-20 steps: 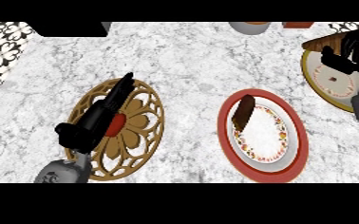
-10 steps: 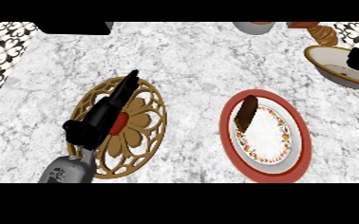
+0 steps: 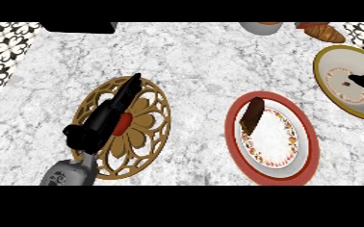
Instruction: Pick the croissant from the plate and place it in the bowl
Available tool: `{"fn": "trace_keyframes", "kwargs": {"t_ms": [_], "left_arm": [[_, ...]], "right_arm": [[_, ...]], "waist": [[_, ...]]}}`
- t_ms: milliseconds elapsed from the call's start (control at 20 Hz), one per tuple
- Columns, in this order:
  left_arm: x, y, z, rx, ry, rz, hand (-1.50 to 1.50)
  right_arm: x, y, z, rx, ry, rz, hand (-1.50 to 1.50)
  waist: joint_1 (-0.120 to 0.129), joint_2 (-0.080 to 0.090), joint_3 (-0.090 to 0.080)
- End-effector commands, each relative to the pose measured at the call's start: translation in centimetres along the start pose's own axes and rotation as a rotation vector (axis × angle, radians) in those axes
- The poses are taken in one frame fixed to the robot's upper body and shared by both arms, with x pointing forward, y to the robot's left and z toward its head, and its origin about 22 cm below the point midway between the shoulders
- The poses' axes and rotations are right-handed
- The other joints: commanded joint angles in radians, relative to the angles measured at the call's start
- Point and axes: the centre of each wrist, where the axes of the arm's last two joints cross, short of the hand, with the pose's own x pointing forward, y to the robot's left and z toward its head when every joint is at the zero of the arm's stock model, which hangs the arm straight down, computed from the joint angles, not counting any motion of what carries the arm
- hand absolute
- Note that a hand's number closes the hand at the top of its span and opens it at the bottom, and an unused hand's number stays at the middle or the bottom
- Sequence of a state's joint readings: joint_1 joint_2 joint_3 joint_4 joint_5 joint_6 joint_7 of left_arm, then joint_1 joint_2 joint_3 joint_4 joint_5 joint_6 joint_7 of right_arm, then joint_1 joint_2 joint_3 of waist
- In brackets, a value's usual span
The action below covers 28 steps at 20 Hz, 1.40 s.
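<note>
Grey marbled counter (image 3: 199,62), round wooden trivet (image 3: 153,127) at left — flower-cut, dark brown bar (image 3: 252,113) well right, black block (image 3: 78,27) at top edge

The left hand (image 3: 107,120) is seen at the lower left of the head view, raised on a grey forearm (image 3: 68,173) that enters from the lower edge. Its fingers (image 3: 131,86) are held straight and together, directed up and slightly right. Of the right hand only a black fingertip is seen, at the right edge.
</note>
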<state>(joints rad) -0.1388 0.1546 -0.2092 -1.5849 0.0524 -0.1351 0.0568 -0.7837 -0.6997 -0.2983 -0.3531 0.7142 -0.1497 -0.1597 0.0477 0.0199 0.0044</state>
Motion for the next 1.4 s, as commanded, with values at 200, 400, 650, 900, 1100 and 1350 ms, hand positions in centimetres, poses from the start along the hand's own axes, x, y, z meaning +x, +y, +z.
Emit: {"fn": "trace_keyframes", "kwargs": {"t_ms": [200,400,650,900,1100,1350], "left_arm": [[0.4,-0.2,-1.5,0.002,0.0,0.009,0.0],[0.5,0.4,0.1,0.028,-0.003,-0.001,0.0],[0.1,-0.2,-0.3,0.012,0.006,-0.017,0.0],[0.1,-0.5,-0.8,0.033,0.003,0.009,0.0],[0.8,0.2,-0.3,0.026,0.006,0.033,0.0],[0.3,0.1,0.7,0.026,0.002,-0.003,0.0]], "right_arm": [[0.2,-1.4,-0.7,-0.195,-0.017,-0.203,-1.5],[-2.2,-4.9,-0.4,-0.318,0.054,-0.382,-1.5],[-6.7,-5.7,1.5,-0.346,0.126,-0.485,-1.5],[-11.6,-7.5,4.1,-0.444,0.175,-0.574,-1.5],[-15.3,-11.2,6.8,-0.473,0.151,-0.603,-1.5],[-20.2,-11.5,11.4,-0.419,0.142,-0.613,-1.5]], "waist": [[-0.004,0.003,0.0],[-0.011,-0.006,0.0],[-0.019,-0.004,0.0],[-0.031,-0.002,0.001],[-0.028,-0.005,0.003],[-0.038,-0.007,0.006]]}}
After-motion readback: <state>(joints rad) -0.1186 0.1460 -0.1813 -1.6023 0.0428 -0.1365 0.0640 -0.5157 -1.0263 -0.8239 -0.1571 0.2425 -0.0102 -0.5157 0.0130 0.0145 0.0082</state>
